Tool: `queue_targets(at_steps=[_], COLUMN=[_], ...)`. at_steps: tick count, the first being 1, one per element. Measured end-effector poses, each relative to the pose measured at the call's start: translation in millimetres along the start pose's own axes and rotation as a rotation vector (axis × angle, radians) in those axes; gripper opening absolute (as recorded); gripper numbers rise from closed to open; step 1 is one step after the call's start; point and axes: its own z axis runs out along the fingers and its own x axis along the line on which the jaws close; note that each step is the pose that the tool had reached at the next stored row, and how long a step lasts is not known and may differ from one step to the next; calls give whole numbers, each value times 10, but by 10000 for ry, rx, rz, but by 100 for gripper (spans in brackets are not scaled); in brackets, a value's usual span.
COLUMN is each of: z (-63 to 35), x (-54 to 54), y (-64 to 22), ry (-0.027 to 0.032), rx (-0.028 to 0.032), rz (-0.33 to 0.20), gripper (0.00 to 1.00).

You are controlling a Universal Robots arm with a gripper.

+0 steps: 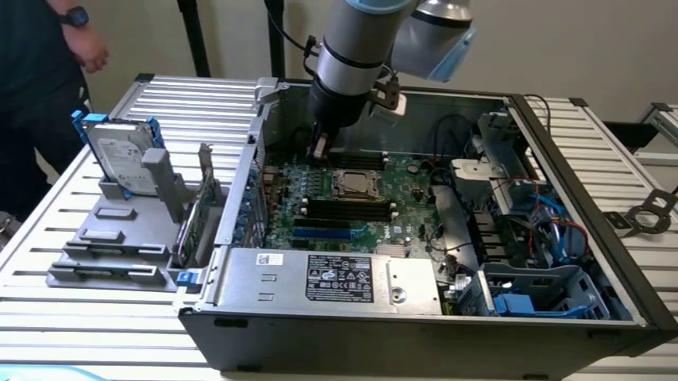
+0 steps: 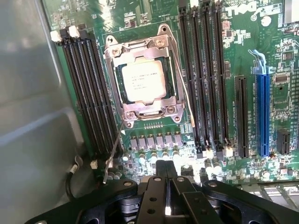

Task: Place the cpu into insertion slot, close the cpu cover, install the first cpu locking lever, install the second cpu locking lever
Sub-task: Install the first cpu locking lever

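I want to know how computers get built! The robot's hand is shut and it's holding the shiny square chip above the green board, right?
Not quite. The hand is shut above the green board, but it holds nothing. The wrist view shows the cpu lying down on that board, framed by the cpu cover.

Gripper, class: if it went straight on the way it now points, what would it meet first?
Most likely the row of small grey components on the motherboard, beside the cpu cover; the shut gripper points just off it. Depth is unclear, so this is a best guess.
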Motion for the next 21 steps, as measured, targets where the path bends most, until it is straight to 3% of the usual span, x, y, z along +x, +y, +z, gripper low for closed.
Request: queue_targets(at_steps=[5,10,13,18,21], z=[4,23,21,-25,-70], x=[-2,-15,-16,-14,-19], y=[-7,-66,-72,-82,-91], ry=[149,228,326,534,613], rx=[-80,-124,-152,-128,-102], rz=[655,1023,1321,1681,1779], gripper=[11,11,11,11,11])
